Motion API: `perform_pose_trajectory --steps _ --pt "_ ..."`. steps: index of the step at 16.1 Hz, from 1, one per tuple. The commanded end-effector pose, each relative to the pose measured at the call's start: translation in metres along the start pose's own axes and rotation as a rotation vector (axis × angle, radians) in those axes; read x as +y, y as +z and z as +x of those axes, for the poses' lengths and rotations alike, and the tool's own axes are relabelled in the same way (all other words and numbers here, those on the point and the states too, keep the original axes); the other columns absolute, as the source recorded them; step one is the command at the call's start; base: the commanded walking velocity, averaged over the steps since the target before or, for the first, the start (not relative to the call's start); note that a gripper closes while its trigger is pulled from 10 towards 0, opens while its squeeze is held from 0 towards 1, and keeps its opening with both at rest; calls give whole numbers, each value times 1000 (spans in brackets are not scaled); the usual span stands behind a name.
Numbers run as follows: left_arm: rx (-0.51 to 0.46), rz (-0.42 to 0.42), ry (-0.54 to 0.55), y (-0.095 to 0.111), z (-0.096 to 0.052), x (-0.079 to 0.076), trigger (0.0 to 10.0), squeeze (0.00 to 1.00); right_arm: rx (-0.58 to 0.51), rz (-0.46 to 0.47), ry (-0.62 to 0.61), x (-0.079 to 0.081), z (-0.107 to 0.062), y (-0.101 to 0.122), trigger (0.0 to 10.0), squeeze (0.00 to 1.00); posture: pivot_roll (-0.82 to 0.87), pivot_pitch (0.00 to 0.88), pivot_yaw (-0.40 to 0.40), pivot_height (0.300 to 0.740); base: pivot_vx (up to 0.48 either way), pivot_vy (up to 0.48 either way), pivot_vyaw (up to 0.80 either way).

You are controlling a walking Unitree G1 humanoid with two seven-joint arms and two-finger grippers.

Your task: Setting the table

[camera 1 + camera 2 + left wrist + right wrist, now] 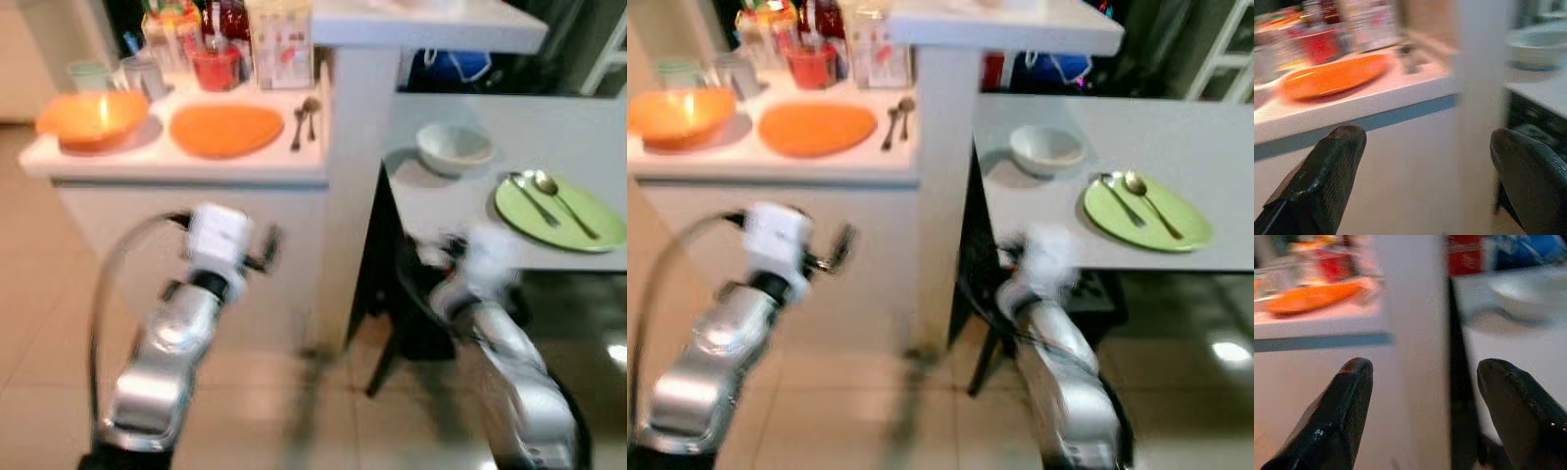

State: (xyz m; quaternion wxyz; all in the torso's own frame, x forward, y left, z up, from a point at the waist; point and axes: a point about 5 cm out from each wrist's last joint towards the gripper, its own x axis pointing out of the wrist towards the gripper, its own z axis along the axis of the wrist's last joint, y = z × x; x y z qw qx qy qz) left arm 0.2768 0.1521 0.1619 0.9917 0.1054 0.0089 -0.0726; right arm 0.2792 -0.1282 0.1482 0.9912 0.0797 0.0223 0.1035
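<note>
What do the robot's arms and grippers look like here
Both arms are shiny silver, rounded metal segments. The left arm ends in a white boxy wrist block with a black joint below it, and a dark cable loops from it along the arm. The right arm is similar but blurred. The left gripper and the right gripper each have two long, black, textured, round-tipped fingers.

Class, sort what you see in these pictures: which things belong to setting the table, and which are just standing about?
Belong to the job:
green plate with fork and spoon on the table
white bowl beside it
orange plate, orange bowl and two spoons on the counter
left hand and right hand, both open and empty

Standing about:
bottles and jars at the counter's back
blue bag
</note>
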Motion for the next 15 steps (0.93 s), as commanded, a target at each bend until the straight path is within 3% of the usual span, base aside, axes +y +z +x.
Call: perform_pose_trajectory --steps 1,3,6,10,12,15 --pt "-14 7 44 4 2 4 10000 0 4 -56 -7 -3 4 4 10000 0 38 0 -50 740 0 382 0" --pt "-18 11 46 6 4 5 10000 0 0 -83 -20 -2 8 7 10000 0 40 0 -50 740 0 388 0" --pt "-44 6 62 15 6 7 10000 0 -62 -18 20 4 13 20 10000 0 49 0 -55 740 0 385 0" --pt "-79 1 61 22 8 4 10000 0 -92 39 42 6 12 19 10000 0 62 0 -53 740 0 382 0" --pt "-113 -42 76 29 11 6 10000 0 -103 45 47 7 13 22 10000 0 61 0 -48 740 0 0 0" --pt "-139 -36 82 35 12 8 10000 0 -133 60 47 8 14 28 10000 0 68 0 -48 740 214 0 0"
